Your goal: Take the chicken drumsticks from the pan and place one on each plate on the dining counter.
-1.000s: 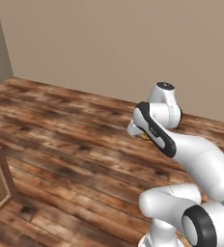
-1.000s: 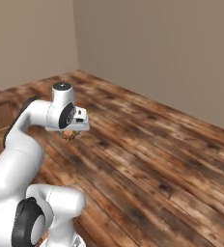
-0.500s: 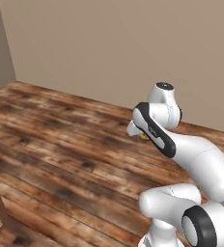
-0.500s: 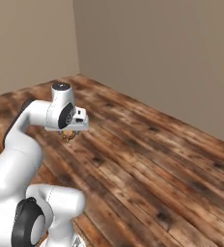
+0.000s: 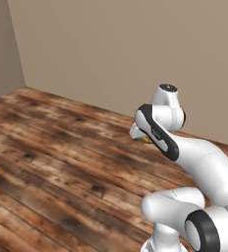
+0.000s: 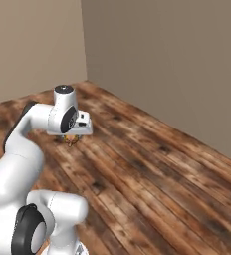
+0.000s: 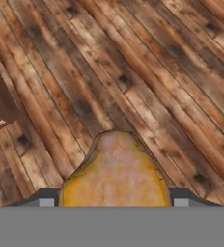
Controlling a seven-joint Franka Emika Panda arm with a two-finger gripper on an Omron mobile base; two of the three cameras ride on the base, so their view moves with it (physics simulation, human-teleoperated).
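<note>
Above a plank wood floor [image 6: 152, 174] near a beige wall corner [image 6: 82, 45], the gripper [image 7: 113, 200] grasps the paler chicken drumstick [image 7: 115, 171].

A floor [image 5: 62, 162] of dark, knotted wooden planks stretched to plain beige walls [image 6: 162, 55] meeting at a corner.

No text, label, brand, number or sign can be read in any of the three views.
</note>
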